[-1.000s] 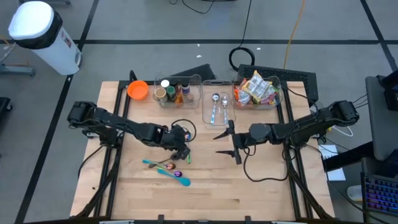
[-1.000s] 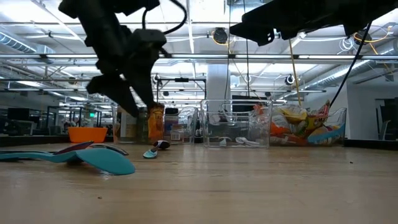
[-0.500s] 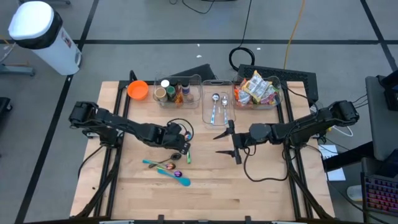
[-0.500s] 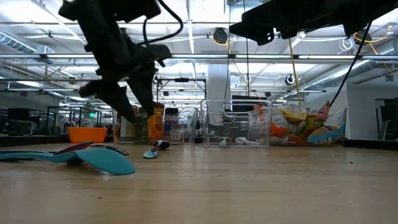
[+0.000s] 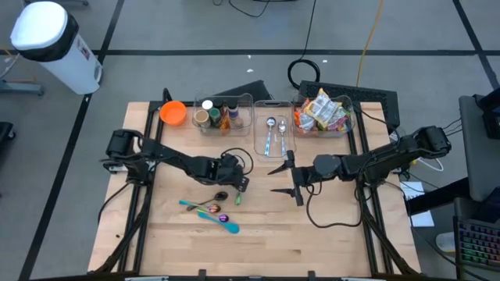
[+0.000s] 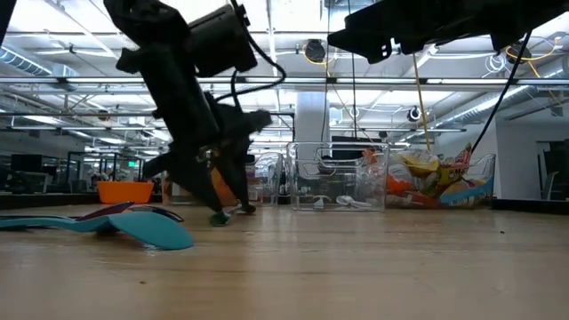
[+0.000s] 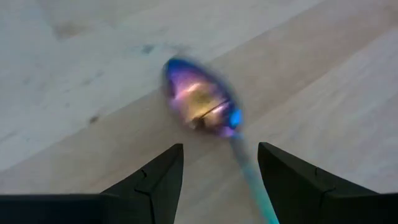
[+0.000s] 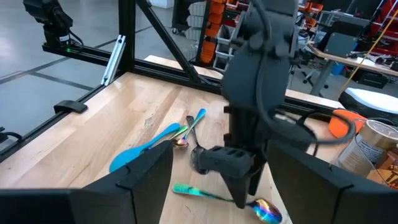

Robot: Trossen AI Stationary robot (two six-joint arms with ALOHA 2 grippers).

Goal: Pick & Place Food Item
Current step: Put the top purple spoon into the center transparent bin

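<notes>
An iridescent spoon [image 7: 199, 102] lies flat on the wooden table; its green handle [image 5: 237, 197] sticks out toward the near edge. My left gripper [image 5: 237, 183] is open and low over it. One finger [image 7: 158, 180] stands on each side of the handle near the bowl, and I see no touch. The spoon also shows in the right wrist view [image 8: 264, 210]. My right gripper [image 5: 286, 179] is open and empty, hovering at mid-table right of the spoon. Food packets [image 5: 322, 111] fill a clear bin at the far right.
A blue spatula [image 5: 215, 217] and other spoons [image 5: 205, 207] lie near the table's middle left. At the far edge stand an orange bowl [image 5: 173, 112], a clear bin of jars [image 5: 222, 115] and a clear bin of spoons [image 5: 273, 133]. Bare wood lies toward the near edge.
My left gripper has gone down and a little toward the table's right edge, coming low over the iridescent spoon with its fingers still open. The spoon has stayed where it was.
</notes>
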